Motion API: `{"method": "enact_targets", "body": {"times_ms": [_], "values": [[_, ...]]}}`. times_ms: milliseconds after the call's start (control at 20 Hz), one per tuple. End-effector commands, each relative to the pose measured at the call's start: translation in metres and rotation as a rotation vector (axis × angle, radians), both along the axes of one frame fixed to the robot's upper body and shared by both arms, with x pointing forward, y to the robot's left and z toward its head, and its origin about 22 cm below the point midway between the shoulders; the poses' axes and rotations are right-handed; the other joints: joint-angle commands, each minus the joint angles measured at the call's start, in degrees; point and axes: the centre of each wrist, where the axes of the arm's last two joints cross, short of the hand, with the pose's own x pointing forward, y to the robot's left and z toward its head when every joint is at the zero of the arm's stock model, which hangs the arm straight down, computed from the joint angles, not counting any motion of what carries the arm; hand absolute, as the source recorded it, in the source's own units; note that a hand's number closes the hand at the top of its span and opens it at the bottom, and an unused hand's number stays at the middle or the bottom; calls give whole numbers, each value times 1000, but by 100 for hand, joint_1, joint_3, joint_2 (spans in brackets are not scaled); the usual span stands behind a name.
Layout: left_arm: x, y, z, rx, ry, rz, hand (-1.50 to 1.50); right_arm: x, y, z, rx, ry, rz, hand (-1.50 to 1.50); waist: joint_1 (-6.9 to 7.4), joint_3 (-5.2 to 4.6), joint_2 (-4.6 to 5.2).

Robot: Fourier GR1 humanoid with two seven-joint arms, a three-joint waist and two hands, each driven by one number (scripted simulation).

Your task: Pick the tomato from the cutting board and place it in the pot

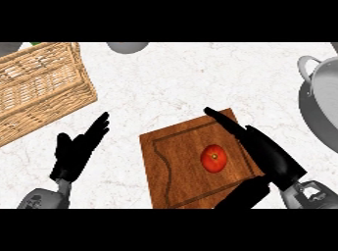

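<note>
Marble counter (pixel 179 83), pale with faint veining, under everything.

Wicker basket (pixel 27 93) at upper left, large, rectangular, tilted askew; woven floor visible, contents not discernible. A scrap of green just past its far rim, too small to identify.

Grey metal pot (pixel 330 105) at right edge, cut off by the frame; loop handle at its upper left; inside shows only bare grey metal. Well apart from the board.

Wooden cutting board (pixel 189 162) at lower centre, dark brown, turned at an angle, groove running round inside the edge.

Right hand (pixel 269 152) over the board's right edge, fingers straight and close together pointing up-left along that edge, thumb spread apart below near the board's lower corner. Palm open toward the tomato, not touching it.

Left hand (pixel 77 152) at lower left on bare counter between basket and board, fingers straight, slightly fanned, holding nothing.

Pale grey rounded object (pixel 128 47) at top edge, mostly cut off, not identifiable.

Tomato (pixel 214 158) on the board, right of centre, just beside the right hand's palm. Red, round, smooth, small pale stem spot on top.
</note>
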Motion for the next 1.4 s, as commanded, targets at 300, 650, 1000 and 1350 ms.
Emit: {"method": "enact_targets", "body": {"times_ms": [300,650,1000,1350], "values": [[-2,-6,6,6,-6,3,0,16,-26,-53,-129,56,23,-150,-65,5,-13],[-1,-16,7,2,3,0,0,33,-29,-91,-67,17,9,-150,-51,5,-11],[5,-6,0,-2,3,-7,0,41,-57,-97,155,90,56,-150,-52,5,-6],[-11,-15,8,0,5,3,0,21,-44,-123,288,171,45,-150,-54,5,-17]]}}
